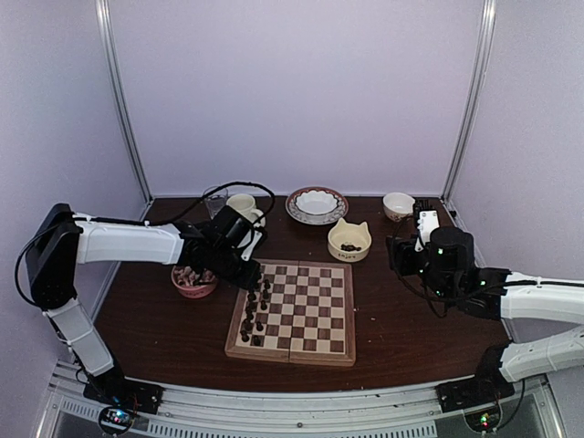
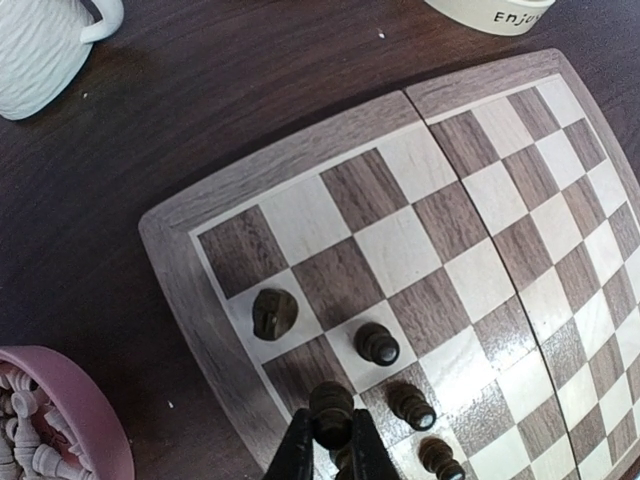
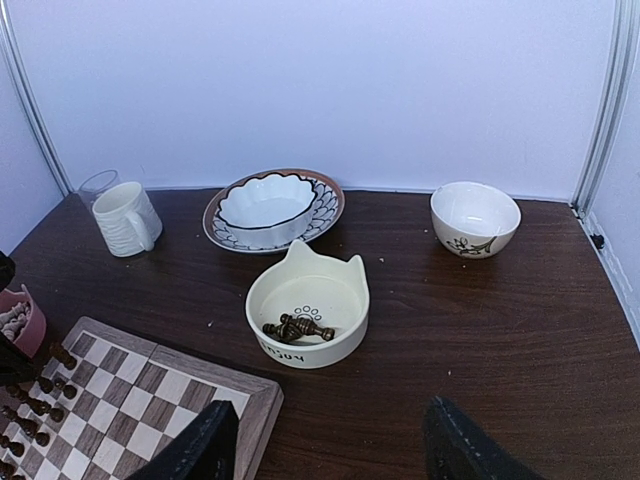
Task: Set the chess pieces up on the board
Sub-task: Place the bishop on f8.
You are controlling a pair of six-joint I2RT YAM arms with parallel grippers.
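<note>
A pink bowl (image 1: 194,292) of pale pieces sits just beside the board's (image 1: 310,315) far left corner, under the left arm. Beyond the board stand a mug (image 1: 242,208), a glass (image 1: 215,198), a patterned plate (image 1: 293,209) carrying a scalloped bowl (image 1: 317,201), a cat-eared bowl (image 3: 305,290) with a few dark pieces lying on their sides, and a small white bowl (image 3: 475,218). Dark chess pieces (image 1: 258,306) stand in two files along the board's left edge. The left gripper (image 2: 331,428) is clenched on one dark piece (image 2: 330,398). That piece is upright, with its round head poking above the fingertips, over a square near the far left corner. The right gripper (image 3: 325,455) hangs released off the board's far right corner, jaws empty.
</note>
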